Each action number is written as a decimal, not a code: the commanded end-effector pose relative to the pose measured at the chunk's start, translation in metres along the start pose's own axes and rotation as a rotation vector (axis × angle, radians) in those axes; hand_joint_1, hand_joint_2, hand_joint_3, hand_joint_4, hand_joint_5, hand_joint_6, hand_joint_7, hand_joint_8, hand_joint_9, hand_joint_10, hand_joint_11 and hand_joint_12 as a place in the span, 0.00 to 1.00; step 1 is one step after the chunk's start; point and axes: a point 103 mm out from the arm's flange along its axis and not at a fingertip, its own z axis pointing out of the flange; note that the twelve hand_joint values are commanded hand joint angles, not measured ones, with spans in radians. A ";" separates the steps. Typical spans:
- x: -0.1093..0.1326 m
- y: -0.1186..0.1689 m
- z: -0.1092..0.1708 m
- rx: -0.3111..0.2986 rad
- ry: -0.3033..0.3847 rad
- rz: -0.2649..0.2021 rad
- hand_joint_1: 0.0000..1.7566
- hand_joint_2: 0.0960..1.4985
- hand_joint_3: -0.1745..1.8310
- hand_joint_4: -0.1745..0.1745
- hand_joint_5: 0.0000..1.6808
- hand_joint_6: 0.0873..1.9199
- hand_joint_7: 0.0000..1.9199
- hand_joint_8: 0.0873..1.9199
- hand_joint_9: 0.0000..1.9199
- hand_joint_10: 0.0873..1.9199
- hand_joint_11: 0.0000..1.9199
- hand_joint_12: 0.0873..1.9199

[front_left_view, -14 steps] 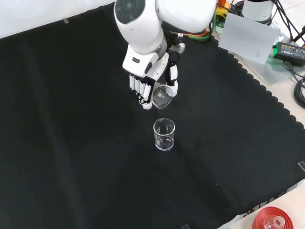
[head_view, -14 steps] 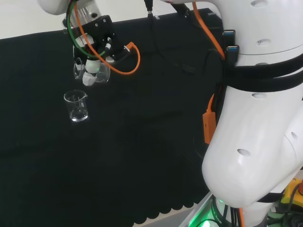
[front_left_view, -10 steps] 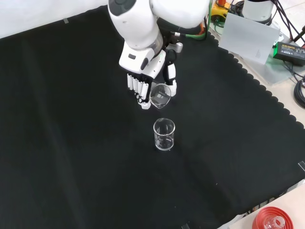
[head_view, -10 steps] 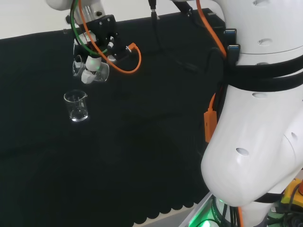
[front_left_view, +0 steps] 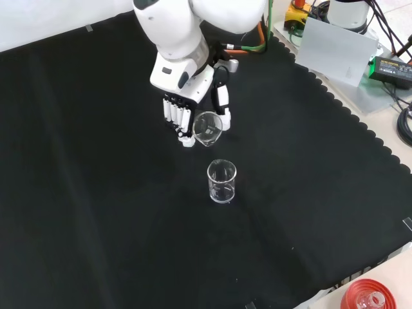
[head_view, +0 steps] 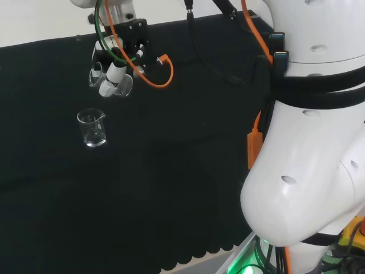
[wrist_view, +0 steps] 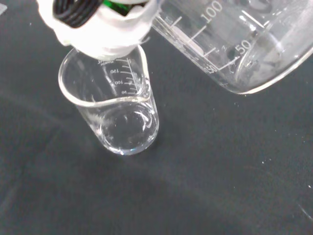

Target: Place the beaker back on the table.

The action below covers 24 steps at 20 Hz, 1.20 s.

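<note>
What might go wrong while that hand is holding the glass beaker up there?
The hand holds a tilted beaker above the cloth; set down at that angle, it might tip over. A second beaker stands upright close by, so lowering nearby might knock it.

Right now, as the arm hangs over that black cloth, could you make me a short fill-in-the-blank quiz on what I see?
1. The hand holds a clear ____, tilted above the cloth.
2. A second beaker stands ____ on the black cloth.
3. In the front view, the standing beaker is ____ the hand.

Missing words: beaker; upright; below
</note>
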 end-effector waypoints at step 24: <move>-0.073 0.047 0.055 -0.208 0.354 -0.136 0.73 0.69 0.00 0.54 0.70 0.39 0.79 0.00 0.66 0.26 0.48 0.49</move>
